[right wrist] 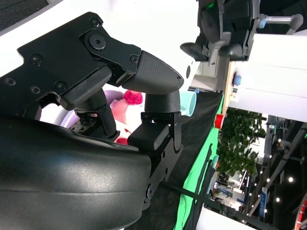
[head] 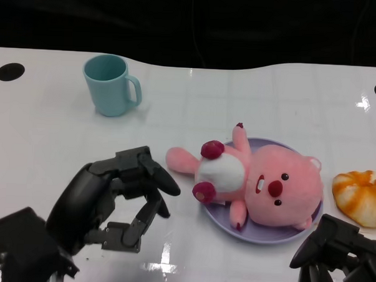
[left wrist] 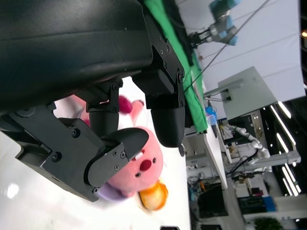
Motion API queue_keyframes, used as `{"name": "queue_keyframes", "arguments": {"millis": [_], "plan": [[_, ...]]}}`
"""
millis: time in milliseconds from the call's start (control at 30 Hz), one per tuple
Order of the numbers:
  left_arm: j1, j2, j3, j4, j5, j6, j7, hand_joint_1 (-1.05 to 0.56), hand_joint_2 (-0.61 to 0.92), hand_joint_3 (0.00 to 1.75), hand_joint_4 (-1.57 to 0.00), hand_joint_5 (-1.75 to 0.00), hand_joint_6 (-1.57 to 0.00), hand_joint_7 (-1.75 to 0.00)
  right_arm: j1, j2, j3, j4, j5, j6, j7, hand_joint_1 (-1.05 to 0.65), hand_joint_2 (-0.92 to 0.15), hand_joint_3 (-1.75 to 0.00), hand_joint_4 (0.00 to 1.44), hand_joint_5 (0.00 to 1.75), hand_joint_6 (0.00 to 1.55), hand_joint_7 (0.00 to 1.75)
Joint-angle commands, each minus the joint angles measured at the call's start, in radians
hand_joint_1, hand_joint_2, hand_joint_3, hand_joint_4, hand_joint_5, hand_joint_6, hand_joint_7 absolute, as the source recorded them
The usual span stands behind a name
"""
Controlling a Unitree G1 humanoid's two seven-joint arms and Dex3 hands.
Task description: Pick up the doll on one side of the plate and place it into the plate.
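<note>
A pink doll (head: 261, 185) is seen lying on its back in the lavender plate (head: 217, 218), head toward the robot's right; its legs and tail overhang the plate's left rim onto the white table (head: 240, 99). The doll is held by neither hand.

The left hand (head: 113, 200) is positioned just left of the plate, apart from the doll. Its fingers (head: 155, 176) are spread and partly curled, with nothing between them. In the left wrist view the same fingers (left wrist: 165, 117) are seen parted, the doll (left wrist: 144, 165) visible beyond them.

The right hand (head: 336, 257) is found at the lower right, near the plate's rim; only part of it is shown, its fingers pointed down and separated, nothing gripped.

An orange bun-like item (head: 360, 195) is noted right of the plate. A light blue mug (head: 110, 84) stands upright at the far left, well apart.
</note>
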Motion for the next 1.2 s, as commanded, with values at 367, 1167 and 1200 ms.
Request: {"name": "queue_keyframes", "arguments": {"millis": [367,1167,1200], "plan": [[0.196,-0.032,0.066,-0.299,-0.245,0.471,0.048,-0.19,0.42,1.31,-0.79,-1.75,-0.63,-1.56,0.002,-0.006,0.003,-0.037,-0.003,0.02,-0.009,-0.4,-0.54,-1.22,0.7,1.75,0.61,1.48],[0.207,-0.081,0.12,-0.303,-0.323,0.702,0.073,-0.22,0.43,1.29,-0.78,-1.75,-0.66,-1.57,0.029,-0.018,-0.016,-0.076,0.031,0.047,0.01,-0.33,-0.49,-1.31,0.68,1.75,0.6,1.5],[0.206,-0.08,0.12,-0.302,-0.32,0.701,0.071,-0.23,0.42,1.29,-0.78,-1.75,-0.66,-1.57,0.029,-0.018,-0.017,-0.076,0.032,0.048,0.01,-0.33,-0.48,-1.31,0.68,1.75,0.6,1.5]]}}
